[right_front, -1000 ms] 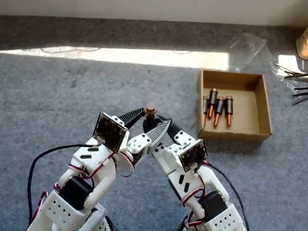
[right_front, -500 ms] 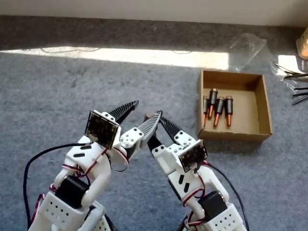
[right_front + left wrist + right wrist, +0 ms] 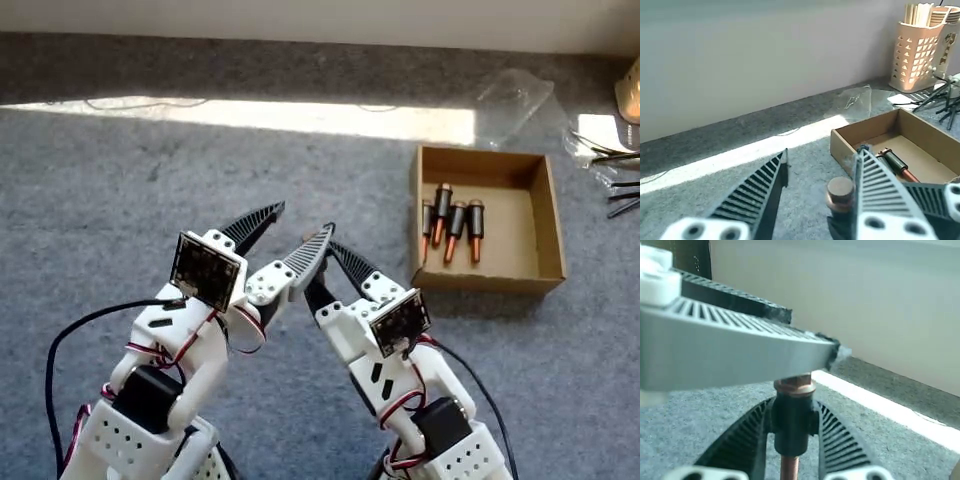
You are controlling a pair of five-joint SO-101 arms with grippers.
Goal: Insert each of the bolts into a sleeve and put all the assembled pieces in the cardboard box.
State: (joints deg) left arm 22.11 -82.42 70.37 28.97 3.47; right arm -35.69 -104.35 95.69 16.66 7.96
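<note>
Currently the right gripper (image 3: pixel 793 412) is clenching one bolt-and-sleeve piece (image 3: pixel 792 432) upright between its fingers, with the copper head (image 3: pixel 794 386) poking up above the fingertips. The left gripper (image 3: pixel 823 155) is hanging released, its fingers spread, with that head sitting between them, just beside one finger. Four assembled pieces (image 3: pixel 457 222) are lying in the one cardboard box (image 3: pixel 548 225), well off to the right gripper's right.

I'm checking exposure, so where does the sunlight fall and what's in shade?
High view: a bright sun strip crosses the far side of the carpet; the cardboard box sits in shade on the strip's near side. Left wrist view: the strip reaches the box. Right wrist view: the sleeved bolt is dark against the grey carpet.
</note>
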